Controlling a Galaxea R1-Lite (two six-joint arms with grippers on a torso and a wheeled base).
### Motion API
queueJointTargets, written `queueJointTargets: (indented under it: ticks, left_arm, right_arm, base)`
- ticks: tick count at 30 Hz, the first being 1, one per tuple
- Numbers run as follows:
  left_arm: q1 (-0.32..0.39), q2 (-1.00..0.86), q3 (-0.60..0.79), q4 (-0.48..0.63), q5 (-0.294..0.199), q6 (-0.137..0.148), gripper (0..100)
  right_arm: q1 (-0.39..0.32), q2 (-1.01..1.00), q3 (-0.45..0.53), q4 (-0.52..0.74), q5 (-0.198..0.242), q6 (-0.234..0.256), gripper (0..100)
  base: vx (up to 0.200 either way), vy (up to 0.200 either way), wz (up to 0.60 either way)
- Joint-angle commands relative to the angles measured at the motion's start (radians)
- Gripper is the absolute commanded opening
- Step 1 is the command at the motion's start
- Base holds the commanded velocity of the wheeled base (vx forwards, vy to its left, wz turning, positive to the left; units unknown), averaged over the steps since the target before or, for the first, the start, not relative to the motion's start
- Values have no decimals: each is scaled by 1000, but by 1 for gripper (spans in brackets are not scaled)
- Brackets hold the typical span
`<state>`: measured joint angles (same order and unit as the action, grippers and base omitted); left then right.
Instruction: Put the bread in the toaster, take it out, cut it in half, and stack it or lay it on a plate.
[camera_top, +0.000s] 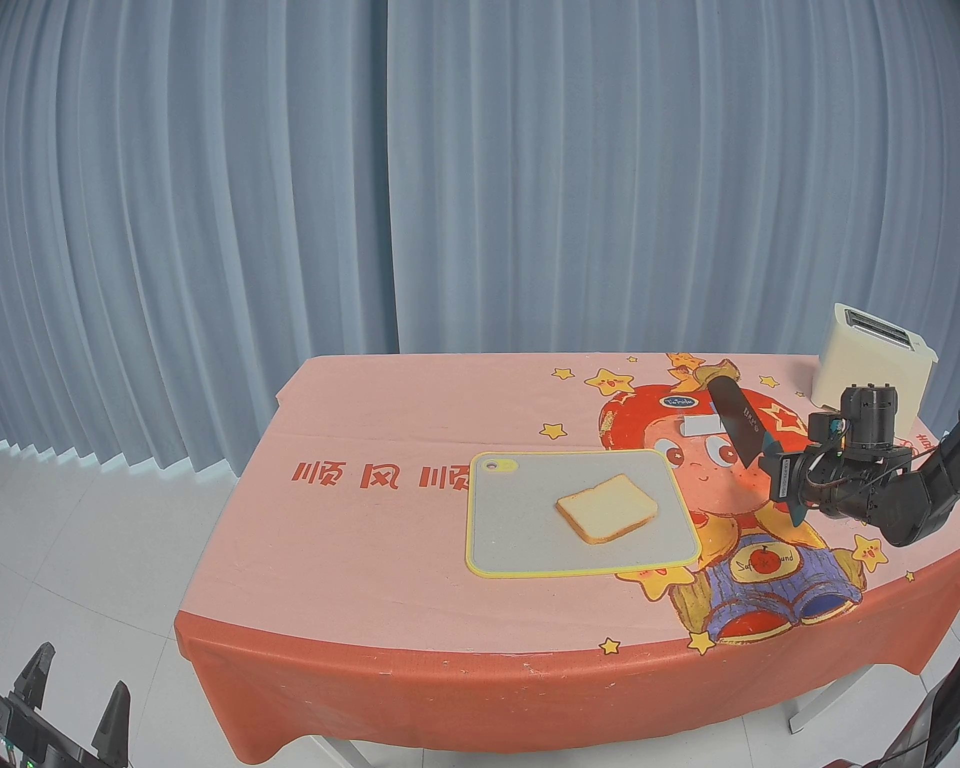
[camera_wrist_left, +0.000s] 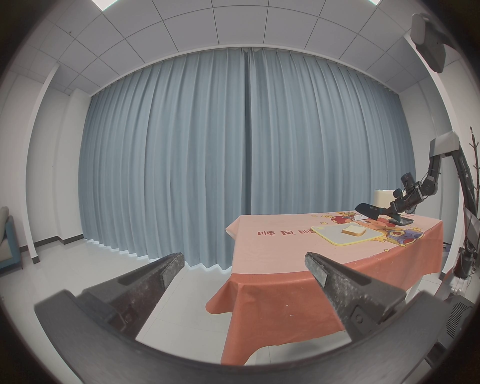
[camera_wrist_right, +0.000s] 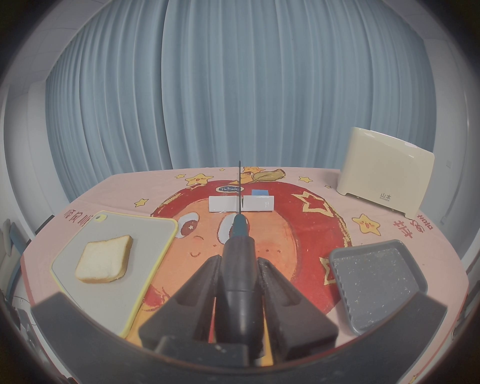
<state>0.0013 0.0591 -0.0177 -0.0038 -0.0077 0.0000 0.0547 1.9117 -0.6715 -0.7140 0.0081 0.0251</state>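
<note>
Right now the bread (camera_top: 607, 508) lies flat and uncut on the cutting board (camera_top: 520, 540) in the middle of the worktop (camera_top: 380, 580). The right gripper (camera_top: 787, 480) hangs just right of the board. Its fingers are closed tight on the handle of the knife (camera_top: 737, 415), whose blade is raised clear of the cloth. The left gripper (camera_wrist_left: 244, 265) sits low, off the near left corner, with its fingers spread wide and nothing between them. The toaster (camera_top: 872, 358) stands at the far right, and a dark plate (camera_wrist_right: 377, 282) lies on the near right.

Cutting looks to be the next step, and the risk is the loose slice. Nothing pins it, so a pressing blade could shove it across the smooth board or squash it rather than part it. The rounded handle might also twist in the grip and send the cut off-centre.
</note>
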Motion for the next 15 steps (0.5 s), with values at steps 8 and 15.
queueJointTargets:
  ticks: [8, 15]
  left_arm:
    - [0, 1, 18, -1, 0, 0, 100]
    - [0, 1, 18, -1, 0, -2, 100]
  right_arm:
    - [-1, -60, 6, -1, -2, 1, 0]
    - [2, -85, 9, 1, -2, 1, 0]
  base:
    - [0, 0, 0]
    - [0, 0, 0]
